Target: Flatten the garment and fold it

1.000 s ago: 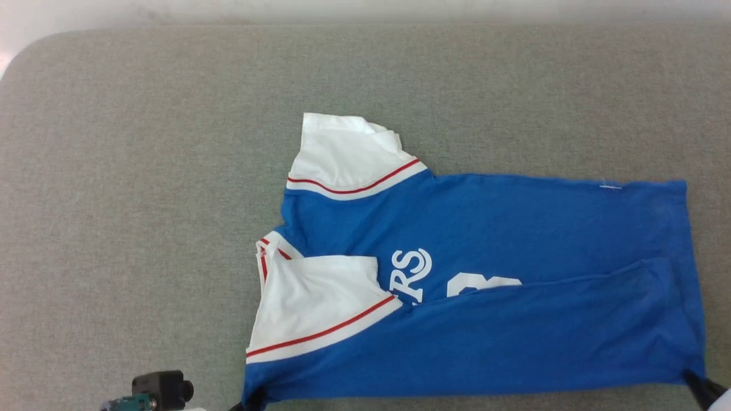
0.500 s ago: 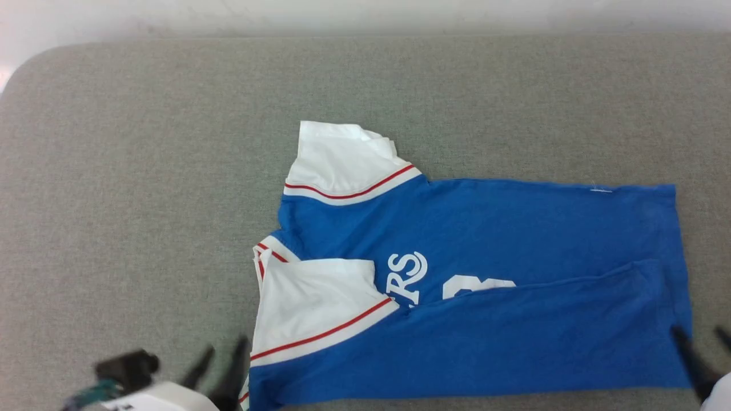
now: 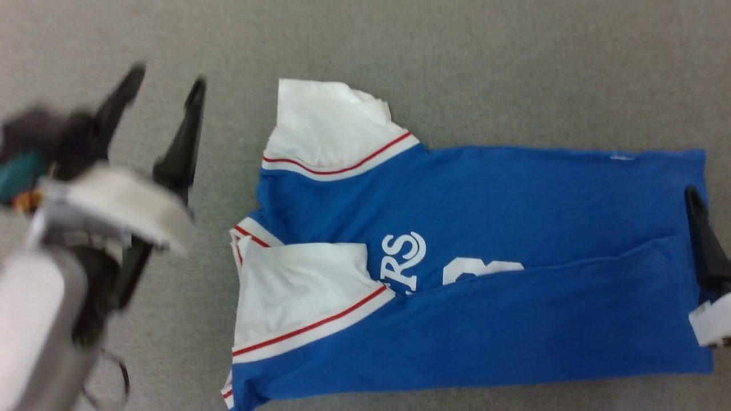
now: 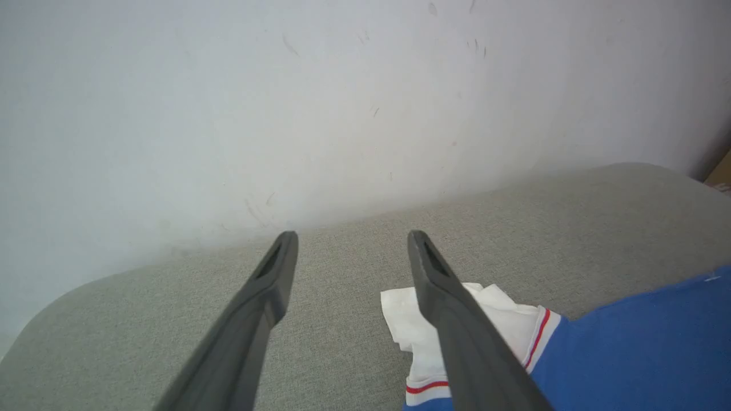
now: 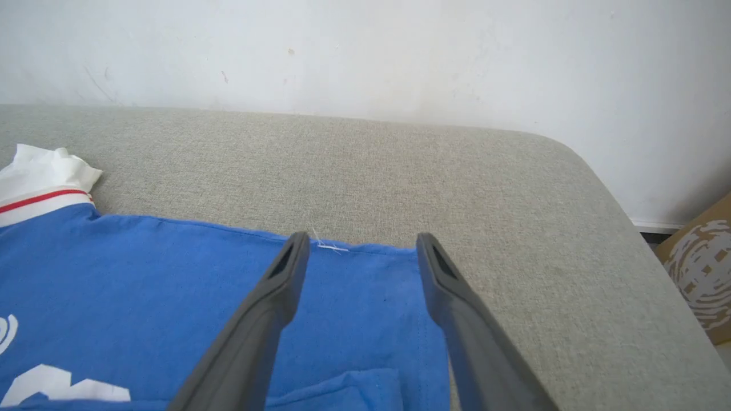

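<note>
The garment (image 3: 514,200), a royal-blue T-shirt with white sleeves and red trim, lies on the grey padded surface (image 3: 457,63), collar to the left and hem to the right. Its near long side is folded over the white lettering. My left gripper (image 3: 167,79) hovers open to the left of the far sleeve (image 3: 325,125), holding nothing. In the left wrist view that gripper (image 4: 352,234) points at the wall, with the sleeve (image 4: 502,319) behind its right finger. One finger (image 3: 701,240) of my right gripper (image 5: 362,237) shows over the hem; the jaws stand open above the garment's far corner (image 5: 365,274).
A white wall (image 4: 285,85) rises right behind the padded surface. The surface's rounded right end (image 5: 599,188) drops off, and a cardboard box (image 5: 699,268) stands on the floor beyond it. Bare grey surface lies left of and behind the shirt.
Both grippers were shut at the garment's near corners; they have opened, let go and moved away from the near edge. The head camera has also shifted.
</note>
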Motion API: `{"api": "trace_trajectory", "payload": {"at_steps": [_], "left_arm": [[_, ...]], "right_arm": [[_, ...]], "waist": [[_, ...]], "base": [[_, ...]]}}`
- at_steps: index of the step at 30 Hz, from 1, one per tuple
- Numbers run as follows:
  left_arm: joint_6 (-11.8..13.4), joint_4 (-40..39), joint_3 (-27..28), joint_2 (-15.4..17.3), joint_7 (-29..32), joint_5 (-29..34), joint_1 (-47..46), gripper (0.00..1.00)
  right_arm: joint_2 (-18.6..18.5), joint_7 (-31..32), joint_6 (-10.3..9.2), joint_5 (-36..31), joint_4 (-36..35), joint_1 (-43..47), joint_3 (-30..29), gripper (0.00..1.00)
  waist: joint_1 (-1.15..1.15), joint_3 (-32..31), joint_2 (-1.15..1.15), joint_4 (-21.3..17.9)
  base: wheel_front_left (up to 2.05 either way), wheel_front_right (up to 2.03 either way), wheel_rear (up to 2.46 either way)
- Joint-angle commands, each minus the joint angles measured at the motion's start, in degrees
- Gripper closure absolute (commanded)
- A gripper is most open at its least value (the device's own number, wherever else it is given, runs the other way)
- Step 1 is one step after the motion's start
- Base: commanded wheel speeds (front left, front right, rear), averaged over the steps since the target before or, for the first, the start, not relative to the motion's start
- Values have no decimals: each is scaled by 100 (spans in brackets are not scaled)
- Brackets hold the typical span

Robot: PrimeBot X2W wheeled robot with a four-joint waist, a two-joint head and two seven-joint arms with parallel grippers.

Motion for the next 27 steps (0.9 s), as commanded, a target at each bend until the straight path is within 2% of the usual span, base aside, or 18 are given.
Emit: {"api": "trace_trajectory", "payload": {"at_steps": [1, 7, 13, 20, 25, 26, 27], "left_arm": [[-165, 183, -173, 130, 313, 166, -485, 0], [-763, 1137, -773, -64, 1591, 65, -2154, 0], [-1167, 1976, -1148, -188, 2370, -65, -2894, 0], [-1218, 2499, -1204, -32, 2830, -148, -3037, 0], [-1254, 2632, -1206, -6, 3178, -464, -2869, 0], [-1252, 2636, -1208, -18, 3254, -543, -2821, 62], [-1266, 2626, -1218, -27, 3311, -609, -2779, 100]], "right_arm": [[-17, -73, -12, -49, -4, -167, 56, 0], [-16, -198, -12, -116, 183, -442, 187, 0], [16, -291, -12, -106, 356, -596, 300, 0], [-18, -354, -12, -85, 442, -722, 331, 0], [-35, -362, -12, -83, 466, -723, 278, 0], [-40, -357, -12, -83, 469, -722, 269, 0], [-45, -344, -12, -85, 468, -729, 263, 0]], "waist": [[-2, 512, 0, -143], [-2, 878, 0, -323], [-2, 1200, 0, -538], [-2, 1479, 0, -749], [-2, 1540, 0, -782], [-2, 1536, 0, -778], [-2, 1524, 0, -773]], "base": [[0, 0, 0], [0, 0, 0], [0, 0, 0], [0, 0, 0], [0, 0, 0], [0, 0, 0], [0, 0, 0]]}}
